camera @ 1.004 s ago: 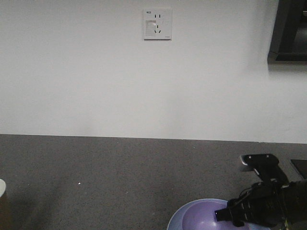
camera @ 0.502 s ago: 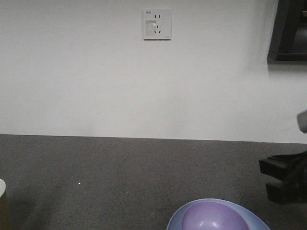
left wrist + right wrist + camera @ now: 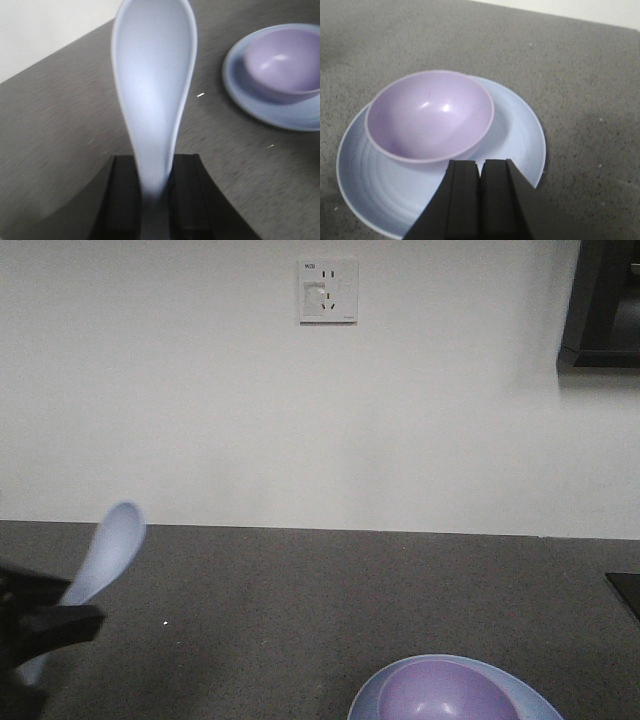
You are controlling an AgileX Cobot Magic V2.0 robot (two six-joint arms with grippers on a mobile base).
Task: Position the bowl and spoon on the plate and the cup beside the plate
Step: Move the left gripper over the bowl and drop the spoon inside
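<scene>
Nothing legible is showing: the white wall socket (image 3: 328, 290) is carrying a tiny mark at its top-left corner, too small to read. A dark box (image 3: 605, 305) is hanging at the wall's upper right, cut off by the frame, and a dark flat shape (image 3: 625, 590) is poking in at the right edge of the grey table (image 3: 300, 590); what it is cannot be told.

The left gripper (image 3: 154, 180) is pinching the spoon (image 3: 155, 85) by its handle, scoop pointing up and away, raised over bare table well to the left of the plate (image 3: 520, 135). In the front view the gripper body is lying mostly out of frame.

The bowl (image 3: 430, 115) is sitting upright on the plate, off-centre toward one side. The front view is showing only their far halves.

The right gripper (image 3: 480, 175) is hovering over the plate's near rim, its fingers pressed together with nothing between them.
</scene>
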